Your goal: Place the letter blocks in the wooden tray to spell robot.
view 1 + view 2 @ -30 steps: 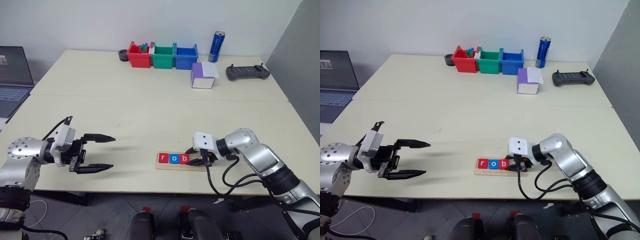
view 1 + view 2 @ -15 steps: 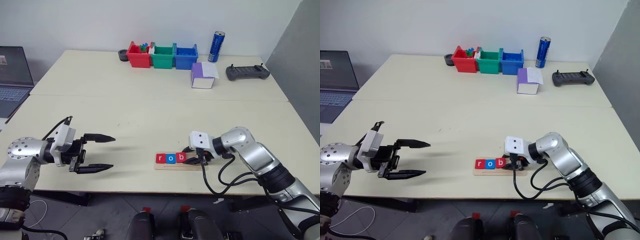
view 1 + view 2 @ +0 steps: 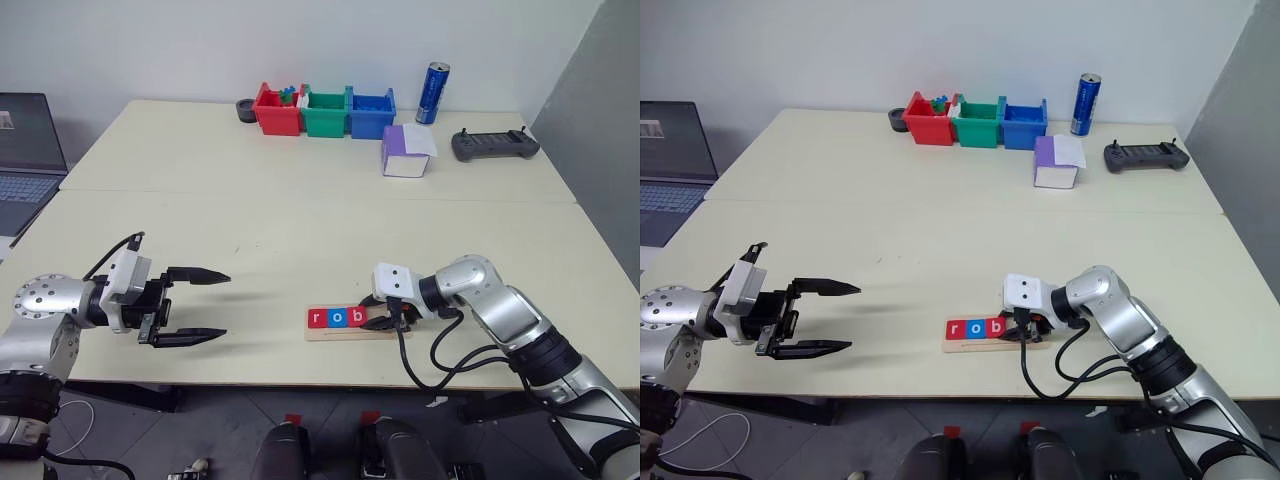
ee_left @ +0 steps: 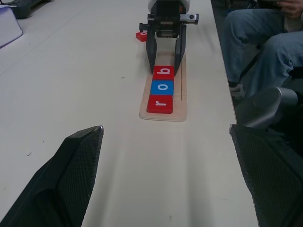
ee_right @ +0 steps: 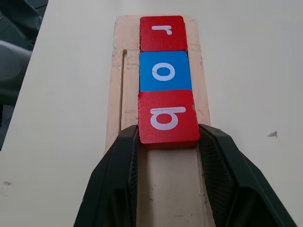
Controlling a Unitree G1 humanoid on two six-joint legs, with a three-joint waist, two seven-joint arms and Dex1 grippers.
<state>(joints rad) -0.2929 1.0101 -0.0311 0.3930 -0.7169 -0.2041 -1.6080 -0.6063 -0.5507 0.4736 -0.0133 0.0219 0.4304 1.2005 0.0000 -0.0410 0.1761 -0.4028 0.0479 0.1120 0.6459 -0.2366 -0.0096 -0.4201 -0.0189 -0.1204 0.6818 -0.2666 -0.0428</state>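
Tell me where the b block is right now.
The red b block sits third in the wooden tray near the table's front edge, touching the blue o block, with the right gripper closed on its sides.

tray (image 5: 118,71): pale matt wood, grooved
letter blocks (image 5: 165,71): smooth red and blue
table (image 3: 300,220): matt cream

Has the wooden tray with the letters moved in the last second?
Yes. The wooden tray has slid toward the robot's left, pushed along with the right gripper, judged against the table's near edge and the unmoved left gripper.
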